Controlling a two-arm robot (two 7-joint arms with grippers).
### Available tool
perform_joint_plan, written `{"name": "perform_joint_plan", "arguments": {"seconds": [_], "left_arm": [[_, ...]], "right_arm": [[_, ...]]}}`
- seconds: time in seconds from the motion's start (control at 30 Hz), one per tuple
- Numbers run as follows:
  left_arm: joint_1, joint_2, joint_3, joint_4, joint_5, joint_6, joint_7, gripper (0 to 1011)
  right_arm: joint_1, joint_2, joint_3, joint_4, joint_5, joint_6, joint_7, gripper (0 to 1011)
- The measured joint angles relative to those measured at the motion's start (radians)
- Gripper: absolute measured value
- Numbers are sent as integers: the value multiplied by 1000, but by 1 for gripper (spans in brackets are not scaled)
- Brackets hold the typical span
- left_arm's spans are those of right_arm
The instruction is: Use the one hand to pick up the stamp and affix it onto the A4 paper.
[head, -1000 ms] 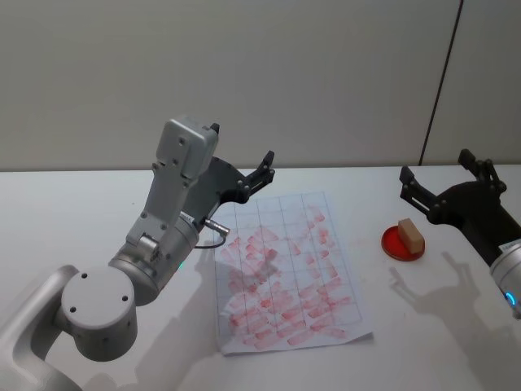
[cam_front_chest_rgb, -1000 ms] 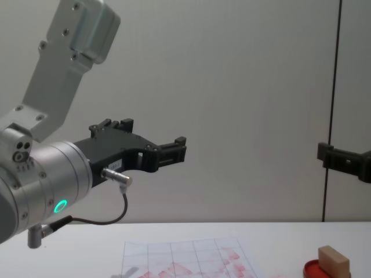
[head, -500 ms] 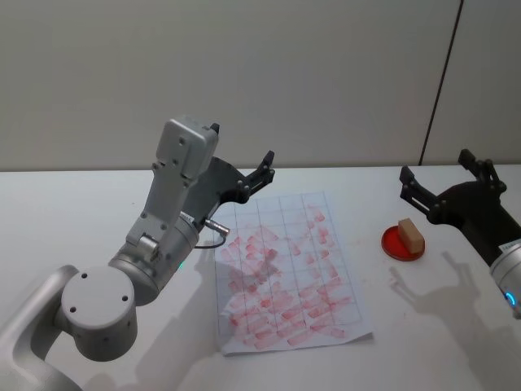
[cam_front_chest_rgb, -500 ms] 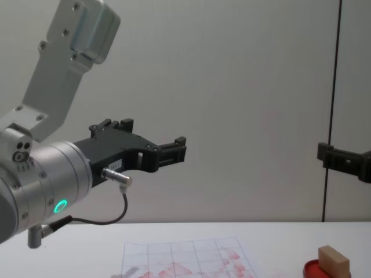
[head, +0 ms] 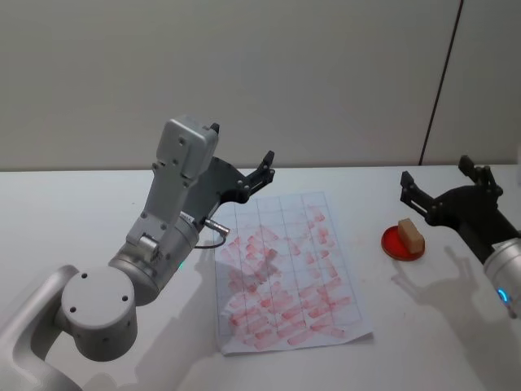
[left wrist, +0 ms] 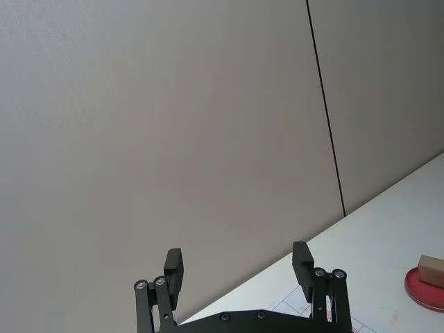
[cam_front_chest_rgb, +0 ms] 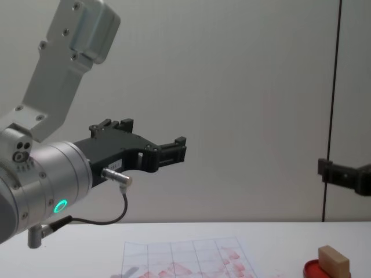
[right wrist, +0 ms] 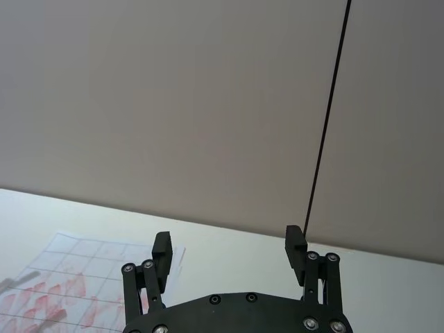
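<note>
The stamp, a small tan wooden block, stands on a round red ink pad at the table's right. It also shows in the chest view and the left wrist view. My right gripper hovers open just behind and right of the stamp, above the table, with nothing between its fingers. The A4 paper, gridded and covered in red marks, lies mid-table. My left gripper is held open in the air over the paper's far left corner.
The white tabletop runs to a plain beige wall with a dark vertical seam. My left arm's large grey body stands left of the paper. Bare table lies between the paper and the ink pad.
My right gripper has sunk a little toward the table near the stamp. The left arm, the stamp and the paper have not moved.
</note>
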Motion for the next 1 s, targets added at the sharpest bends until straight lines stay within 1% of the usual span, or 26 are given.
{"name": "perform_joint_plan", "arguments": {"seconds": [0.13,0.17,0.2,0.3,0.33,0.53,0.73,0.77,0.93,1.0], "left_arm": [[0,0,0,0,0,0,0,1001],[0,0,0,0,0,0,0,1001],[0,0,0,0,0,0,0,1001],[0,0,0,0,0,0,0,1001],[0,0,0,0,0,0,0,1001],[0,0,0,0,0,0,0,1001],[0,0,0,0,0,0,0,1001],[0,0,0,0,0,0,0,1001],[0,0,0,0,0,0,0,1001],[0,0,0,0,0,0,0,1001]], "right_arm": [[25,-22,-7,36,-19,46,-20,1001],[25,-22,-7,36,-19,46,-20,1001],[34,-29,-10,48,-26,63,-26,1001],[49,-42,-15,70,-37,86,-33,1001],[58,-51,-18,83,-45,103,-37,1001],[94,-82,-33,140,-78,163,-47,1001],[124,-107,-46,192,-109,205,-49,1001],[124,-107,-46,192,-109,205,-49,1001],[149,-127,-55,237,-141,239,-49,1001],[154,-130,-56,247,-147,246,-49,1001]]}}
